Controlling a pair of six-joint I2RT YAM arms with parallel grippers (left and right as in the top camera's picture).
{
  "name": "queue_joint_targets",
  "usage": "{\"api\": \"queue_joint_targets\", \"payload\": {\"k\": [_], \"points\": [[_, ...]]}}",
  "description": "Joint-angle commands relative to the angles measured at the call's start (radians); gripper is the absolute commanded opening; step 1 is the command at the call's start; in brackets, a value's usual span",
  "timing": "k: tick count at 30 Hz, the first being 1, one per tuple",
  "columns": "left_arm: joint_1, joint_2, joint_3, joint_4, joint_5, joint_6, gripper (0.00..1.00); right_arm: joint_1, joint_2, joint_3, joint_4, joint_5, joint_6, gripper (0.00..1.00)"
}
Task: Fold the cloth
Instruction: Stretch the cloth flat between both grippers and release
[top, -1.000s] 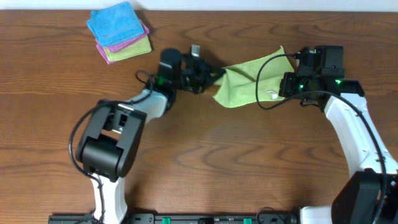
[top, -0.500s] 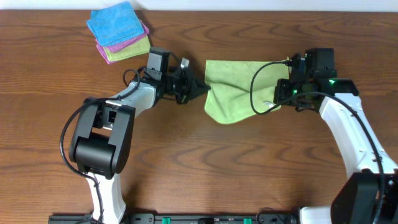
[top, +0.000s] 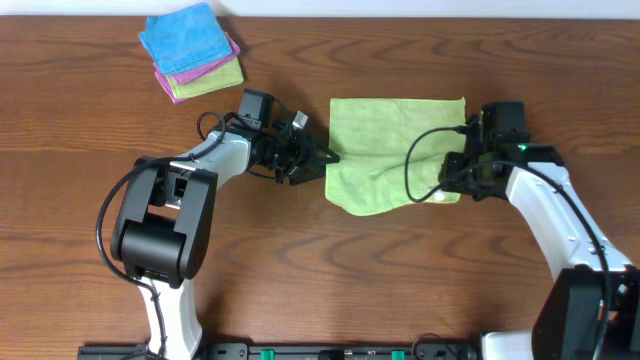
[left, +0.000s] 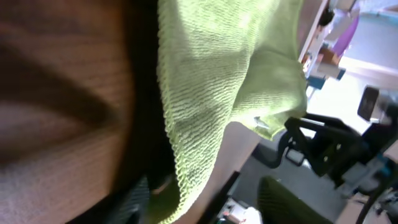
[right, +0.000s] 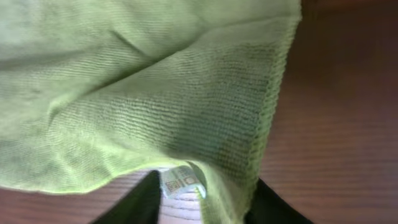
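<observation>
Overhead, the cloth (top: 395, 150) lies spread nearly flat on the table (top: 350, 290), upper centre of the frame, its lower edge slightly rumpled. The left gripper (top: 322, 157) touches its left edge; those jaws are apart. The right gripper (top: 458, 178) sits at the cloth's lower right corner, jaws parted, with hem and label between the fingers (right: 140, 200). Folded cloths (top: 192, 50) are stacked upper left.

The cloth (right: 124, 81) hides little of the right tool (right: 200, 198).

The cloth (top: 395, 150), bunched up a second ago, now lies spread out wide.
</observation>
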Motion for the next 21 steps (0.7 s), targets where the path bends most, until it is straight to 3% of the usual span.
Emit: {"api": "queue_joint_targets", "payload": {"k": [1, 10, 16, 21], "points": [[0.026, 0.003, 0.01, -0.022, 0.001, 0.044, 0.71, -0.033, 0.002, -0.006, -0.006, 0.074, 0.013, 0.47], [0.087, -0.039, 0.01, -0.146, 0.03, 0.172, 0.9, -0.127, -0.04, -0.006, -0.095, 0.07, 0.018, 0.49], [0.081, -0.057, 0.009, -0.292, -0.027, 0.309, 0.97, -0.179, -0.086, -0.022, -0.103, -0.062, 0.01, 0.49], [0.051, -0.056, 0.007, -0.318, -0.097, 0.33, 0.97, -0.219, -0.117, -0.102, -0.062, -0.15, 0.003, 0.49]]}}
